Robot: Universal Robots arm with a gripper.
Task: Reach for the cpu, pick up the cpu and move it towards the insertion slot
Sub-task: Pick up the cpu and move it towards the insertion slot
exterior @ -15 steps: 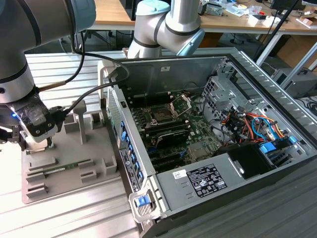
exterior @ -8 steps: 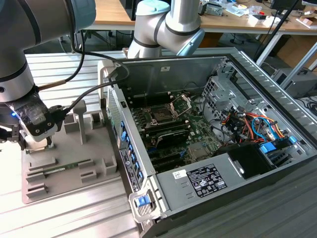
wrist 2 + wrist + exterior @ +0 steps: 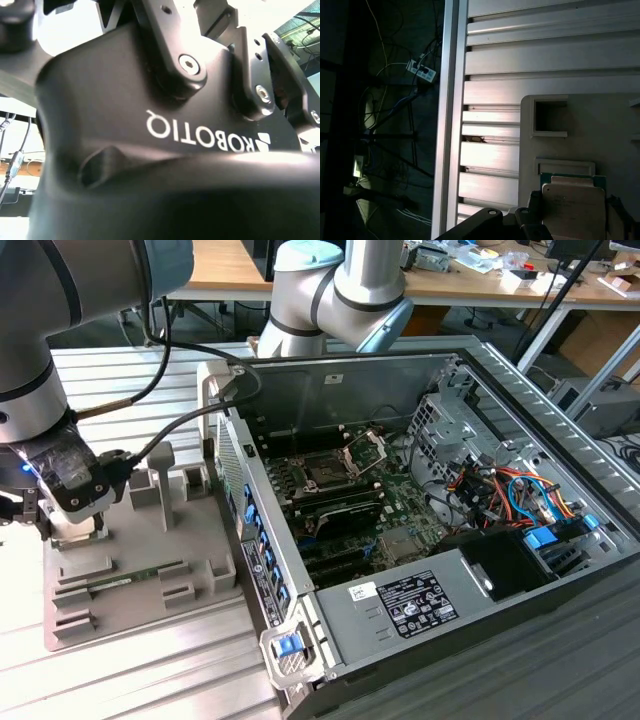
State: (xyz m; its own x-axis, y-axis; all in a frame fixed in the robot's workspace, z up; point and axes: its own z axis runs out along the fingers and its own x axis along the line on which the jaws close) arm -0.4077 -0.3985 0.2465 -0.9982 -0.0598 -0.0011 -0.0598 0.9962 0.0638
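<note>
Found the cpu (image 3: 572, 205) flat on the grey holder (image 3: 585, 132), jaws close by, well apart from the insertion slot (image 3: 325, 472). Could not tell jaws clenched from released. Probably needed a soft, even squeeze on both edges.

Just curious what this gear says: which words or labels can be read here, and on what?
White lettering on the gripper body, second wrist view: a maker's name, mirrored.
White label on the power supply: too small to read.
Cpu top, first wrist view: print too faint to read.
</note>
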